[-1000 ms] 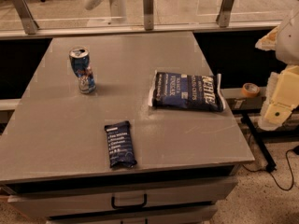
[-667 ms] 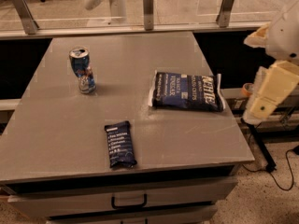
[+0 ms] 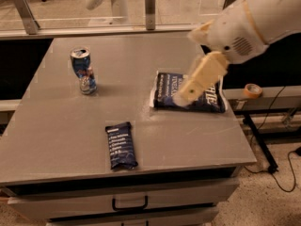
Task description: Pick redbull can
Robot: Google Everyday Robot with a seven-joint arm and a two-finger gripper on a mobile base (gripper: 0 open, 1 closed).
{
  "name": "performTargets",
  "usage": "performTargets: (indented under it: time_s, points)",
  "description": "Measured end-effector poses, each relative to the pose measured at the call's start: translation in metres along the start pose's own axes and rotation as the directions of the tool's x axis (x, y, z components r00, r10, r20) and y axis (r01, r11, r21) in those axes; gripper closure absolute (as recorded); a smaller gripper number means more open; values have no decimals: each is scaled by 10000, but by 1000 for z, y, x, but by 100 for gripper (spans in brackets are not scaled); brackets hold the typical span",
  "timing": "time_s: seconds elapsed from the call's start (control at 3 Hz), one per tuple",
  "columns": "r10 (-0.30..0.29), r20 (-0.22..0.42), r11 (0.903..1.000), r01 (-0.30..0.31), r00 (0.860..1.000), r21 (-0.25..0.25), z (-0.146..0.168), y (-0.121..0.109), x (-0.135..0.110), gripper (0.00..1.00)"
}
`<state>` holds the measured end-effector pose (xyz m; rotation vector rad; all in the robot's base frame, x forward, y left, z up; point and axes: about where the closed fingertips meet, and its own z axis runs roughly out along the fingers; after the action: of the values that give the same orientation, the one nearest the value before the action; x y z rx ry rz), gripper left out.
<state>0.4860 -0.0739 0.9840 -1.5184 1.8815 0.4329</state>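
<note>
The redbull can [image 3: 83, 69] is slim, blue and silver, dented around its middle. It stands upright at the back left of the grey table [image 3: 61, 126]. My gripper [image 3: 181, 97] hangs on the cream arm [image 3: 240, 27] that reaches in from the upper right. It is above the dark blue chip bag [image 3: 166, 91], well to the right of the can, and holds nothing that I can see.
A flat dark blue snack bar wrapper [image 3: 121, 145] lies near the table's front edge. A roll of tape [image 3: 253, 90] sits on a ledge to the right. A drawer handle [image 3: 129, 204] is below the tabletop. Rail posts [image 3: 150, 6] stand behind the table.
My arm has swung in from the right edge of the view to over the table, so the gripper now hangs above the chip bag. The can, bag and wrapper have not moved.
</note>
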Motion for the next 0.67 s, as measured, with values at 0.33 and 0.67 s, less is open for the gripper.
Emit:
performTargets:
  time_s: [0.33,0.67]
  points:
    - [-263,891,9990,294,9957,-339,45,5,-50,0]
    - [-538,963,9973,584,9939,-453,54,9,-65,0]
